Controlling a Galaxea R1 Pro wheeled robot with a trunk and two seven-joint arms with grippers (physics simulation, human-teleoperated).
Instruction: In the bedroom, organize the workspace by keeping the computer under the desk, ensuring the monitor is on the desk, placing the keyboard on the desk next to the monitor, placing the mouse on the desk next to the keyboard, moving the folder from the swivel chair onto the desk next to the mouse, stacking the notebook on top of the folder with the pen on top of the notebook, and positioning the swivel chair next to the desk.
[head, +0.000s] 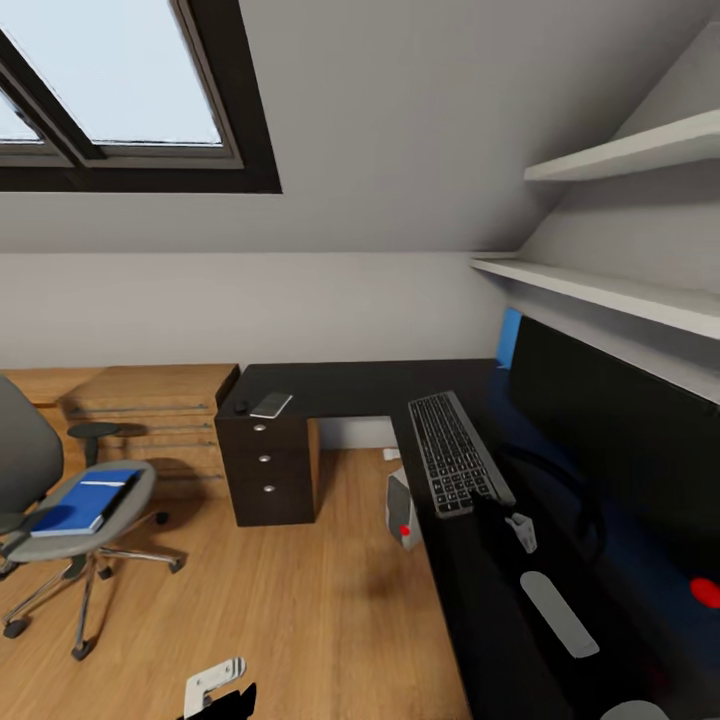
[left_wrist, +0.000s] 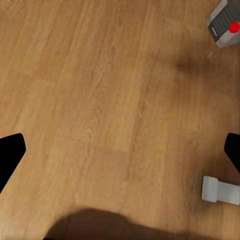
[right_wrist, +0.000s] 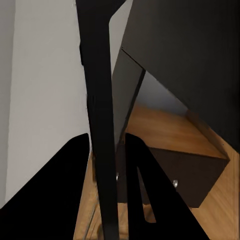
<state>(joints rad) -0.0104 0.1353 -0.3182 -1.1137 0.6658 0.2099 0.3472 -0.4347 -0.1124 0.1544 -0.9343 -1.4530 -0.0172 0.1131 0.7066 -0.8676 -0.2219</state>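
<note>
Keyboard (head: 457, 453) on desk (head: 350, 385) — no legible lettering anywhere.

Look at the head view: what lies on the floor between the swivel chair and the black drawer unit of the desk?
Nothing: in the head view, bare wood floor separates the swivel chair from the drawer unit.

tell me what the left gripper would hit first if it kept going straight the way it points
Most likely the bare wood floor: the left gripper points down at it with nothing between its open fingers. The computer sits off to the side.
</note>
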